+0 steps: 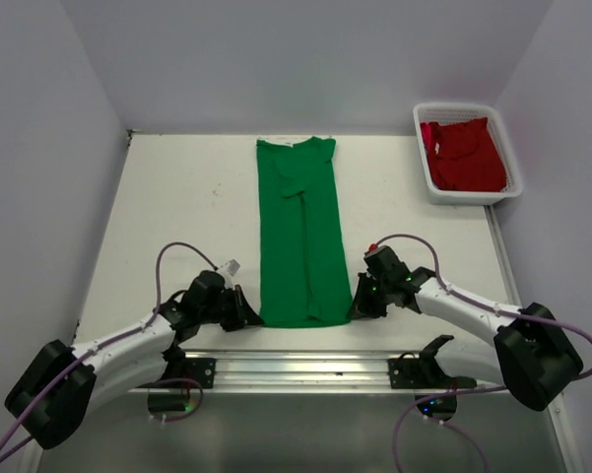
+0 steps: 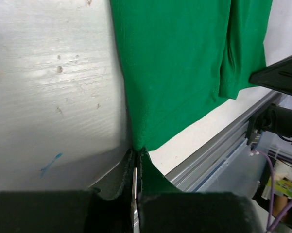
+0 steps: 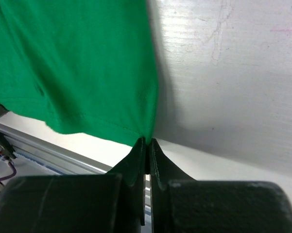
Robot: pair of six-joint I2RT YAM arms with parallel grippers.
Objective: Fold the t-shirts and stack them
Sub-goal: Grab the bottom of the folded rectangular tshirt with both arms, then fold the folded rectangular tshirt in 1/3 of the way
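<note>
The green t-shirt (image 1: pixel 298 232) lies on the table as a long narrow strip with its sleeves folded in, its neck at the far end. My left gripper (image 1: pixel 253 317) is shut on the shirt's near left hem corner (image 2: pixel 136 145). My right gripper (image 1: pixel 356 307) is shut on the near right hem corner (image 3: pixel 146 138). Both corners sit at table height. The red t-shirt (image 1: pixel 465 153) lies crumpled in the basket at the far right.
The white mesh basket (image 1: pixel 425 158) stands at the table's far right corner. A metal rail (image 1: pixel 305 367) runs along the near edge between the arm bases. The right arm shows at the left wrist view's right edge (image 2: pixel 282 75).
</note>
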